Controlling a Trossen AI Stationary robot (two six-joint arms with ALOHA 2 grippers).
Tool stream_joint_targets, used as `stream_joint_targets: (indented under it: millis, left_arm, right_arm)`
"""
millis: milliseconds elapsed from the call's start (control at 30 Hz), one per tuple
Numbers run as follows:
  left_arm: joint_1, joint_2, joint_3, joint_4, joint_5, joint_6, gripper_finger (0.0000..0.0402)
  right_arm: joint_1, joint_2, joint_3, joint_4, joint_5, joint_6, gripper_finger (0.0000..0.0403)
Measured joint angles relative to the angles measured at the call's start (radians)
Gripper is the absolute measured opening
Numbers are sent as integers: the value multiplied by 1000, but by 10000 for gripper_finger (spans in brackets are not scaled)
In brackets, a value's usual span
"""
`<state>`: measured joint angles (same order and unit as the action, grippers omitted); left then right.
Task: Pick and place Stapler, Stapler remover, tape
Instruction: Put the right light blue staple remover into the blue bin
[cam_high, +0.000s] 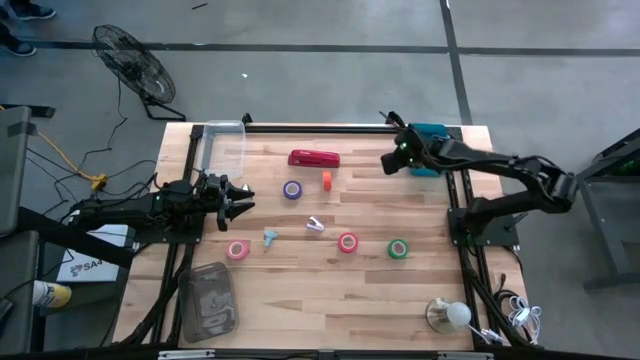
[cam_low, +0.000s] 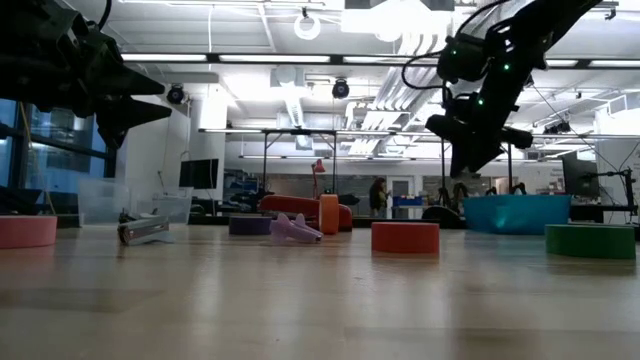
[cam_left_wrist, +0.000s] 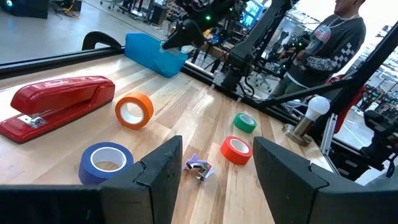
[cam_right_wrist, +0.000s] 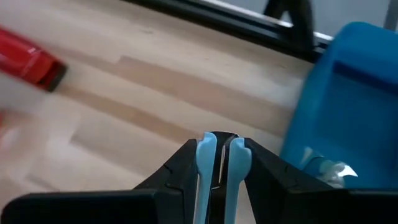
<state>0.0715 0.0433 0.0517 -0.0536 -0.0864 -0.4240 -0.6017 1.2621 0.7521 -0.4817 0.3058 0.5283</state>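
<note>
Right end effector (cam_high: 388, 160) raised, seemingly closed — stapler (cam_high: 314, 158) well apart

Two dark jointed arms, green status lights, pale-blue stapler remover inside right pincer (cam_right_wrist: 219, 163)

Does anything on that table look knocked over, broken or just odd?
Only one thing stands out: the small orange tape roll stands on its edge beside the long red stapler, while the purple, pink, red and green rolls lie flat. Nothing looks spilled or broken.
</note>
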Motion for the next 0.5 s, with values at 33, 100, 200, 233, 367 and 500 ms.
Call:
stream_joint_targets:
  millis: [33, 100, 200, 233, 367, 500]
  left_arm:
    - [0, 0, 0, 0, 0, 0, 195]
    - [0, 0, 0, 0, 0, 0, 195]
    - [0, 0, 0, 0, 0, 0, 195]
    - [0, 0, 0, 0, 0, 0, 195]
    - [0, 0, 0, 0, 0, 0, 195]
    - [0, 0, 0, 0, 0, 0, 195]
  right_arm:
    - [-11, 0, 0, -1, 1, 6, 95]
    - [-32, 0, 0, 0, 2, 18, 95]
    - [-60, 0, 0, -1, 2, 21, 95]
    - [-69, 0, 0, -1, 2, 27, 95]
    - [-104, 0, 0, -1, 4, 61, 95]
    - [-134, 0, 0, -1, 22, 102, 95]
